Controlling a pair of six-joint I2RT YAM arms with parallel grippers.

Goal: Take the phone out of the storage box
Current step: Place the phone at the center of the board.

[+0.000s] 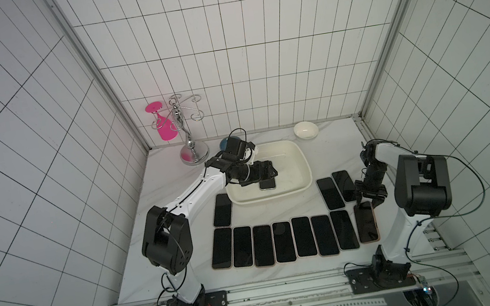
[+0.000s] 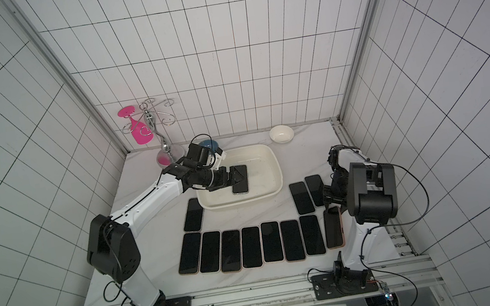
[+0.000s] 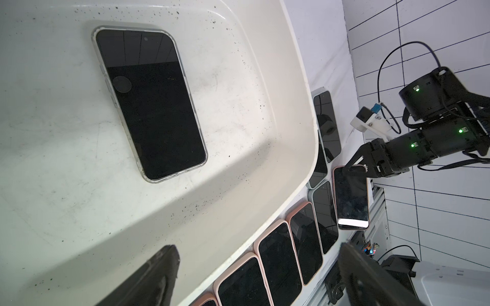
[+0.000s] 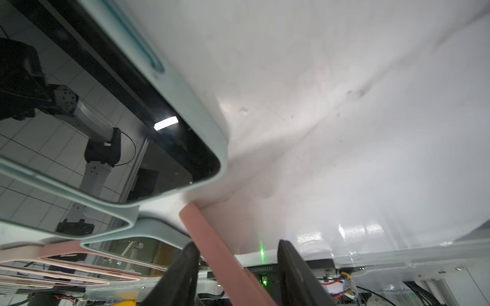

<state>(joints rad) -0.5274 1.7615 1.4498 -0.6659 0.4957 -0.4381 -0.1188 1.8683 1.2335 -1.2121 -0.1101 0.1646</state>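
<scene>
Pink goblet [image 1: 165, 130] hanging upside down on chrome rack [image 1: 194, 156], 1 white bowl [image 1: 306, 130], 1 blue bowl [image 2: 212, 145] partly hidden

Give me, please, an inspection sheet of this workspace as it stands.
Surface: marble-look table; eleven phones lie outside the box.
Job's things: one phone lies screen-up inside the storage box.
Clutter: white bowl, blue bowl, wire rack holding a pink glass.
Claws: left claw open above the boxed phone; right claw open astride a pink-cased phone.
Cables: black cables loop off both arms, none across phones.
Surroundings: tiled walls, metal frame rail.
</scene>
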